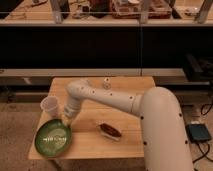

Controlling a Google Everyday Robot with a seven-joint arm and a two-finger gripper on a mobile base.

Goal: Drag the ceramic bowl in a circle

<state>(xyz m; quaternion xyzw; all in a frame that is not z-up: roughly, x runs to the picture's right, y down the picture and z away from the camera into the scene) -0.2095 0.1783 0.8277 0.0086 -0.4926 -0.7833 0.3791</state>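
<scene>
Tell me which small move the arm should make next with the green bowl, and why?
Probably slide the ceramic bowl rightward, curving toward the table's middle. The end effector sits at the bowl's far right rim. The bowl lies at the table's front left corner, and the white cup stands close behind it, so going left or back looks risky.
</scene>
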